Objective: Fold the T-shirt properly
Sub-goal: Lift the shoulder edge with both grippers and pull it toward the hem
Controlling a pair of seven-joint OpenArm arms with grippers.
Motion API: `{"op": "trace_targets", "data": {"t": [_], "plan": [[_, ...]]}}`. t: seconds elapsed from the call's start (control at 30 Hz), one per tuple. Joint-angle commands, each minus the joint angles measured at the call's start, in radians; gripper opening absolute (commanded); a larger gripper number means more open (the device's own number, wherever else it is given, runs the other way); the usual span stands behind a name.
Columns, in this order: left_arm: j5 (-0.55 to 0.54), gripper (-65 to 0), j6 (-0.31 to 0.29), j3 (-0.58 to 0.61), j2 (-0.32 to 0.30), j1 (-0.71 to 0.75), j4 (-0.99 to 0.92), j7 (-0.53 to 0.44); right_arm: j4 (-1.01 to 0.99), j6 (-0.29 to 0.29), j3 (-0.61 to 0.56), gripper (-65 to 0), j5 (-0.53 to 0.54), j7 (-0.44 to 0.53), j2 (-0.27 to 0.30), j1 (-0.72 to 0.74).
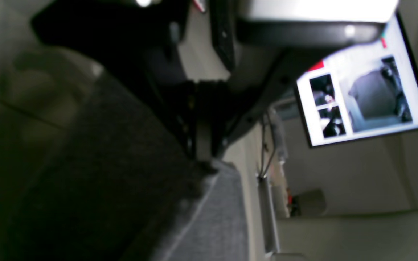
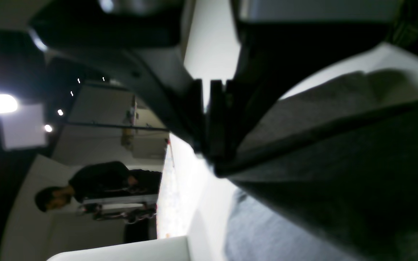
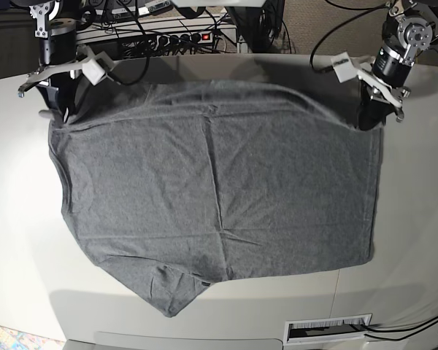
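Two end effectors, left [image 3: 372, 117] and right [image 3: 58, 109], each clamp a far corner of the T-shirt [image 3: 219, 189], which lies spread on the surface [image 3: 14, 240]. Good practice: lift both corners evenly, keeping the held edge taut, to avoid wrinkling.

A lit monitor [image 1: 363, 98] hangs by the wall, a man [image 2: 85, 188] in black stands off, and a power strip [image 3: 177, 38] lies at the edge of the white table [image 3: 14, 219].

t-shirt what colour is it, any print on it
Plain heather grey, no print visible; the T-shirt shows best in the base view.
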Motion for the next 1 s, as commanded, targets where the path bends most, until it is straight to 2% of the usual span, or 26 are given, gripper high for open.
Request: {"op": "trace_targets", "data": {"t": [0.0, 0.17, 0.27, 0.47, 0.7, 0.97], "plan": [[-0.005, -65.0, 0.023, -0.008, -0.009, -0.021, 0.012, 0.0, 0.015, -0.02, 0.007, -65.0, -0.011, 0.015, 0.008, 0.015], [-0.071, -65.0, 0.022, -0.008, 0.035, -0.089, -0.013, -0.022, -0.031, -0.019, 0.006, -65.0, 0.045, 0.045, 0.008, 0.097], [-0.1, -65.0, 0.023, -0.008, 0.069, -0.121, -0.039, -0.049, -0.076, 0.004, 0.006, -65.0, 0.067, 0.068, 0.008, 0.148], [-0.163, -65.0, 0.021, -0.008, 0.164, -0.193, -0.124, -0.078, -0.156, 0.005, -0.031, -65.0, 0.097, 0.095, 0.008, 0.272], [-0.169, -65.0, 0.019, -0.008, 0.274, -0.26, -0.236, -0.105, -0.23, 0.005, -0.117, -65.0, 0.124, 0.114, 0.008, 0.461], [-0.17, -65.0, 0.019, -0.008, 0.315, -0.343, -0.333, -0.116, -0.428, 0.005, -0.25, -65.0, 0.124, 0.113, 0.008, 0.674]]}}
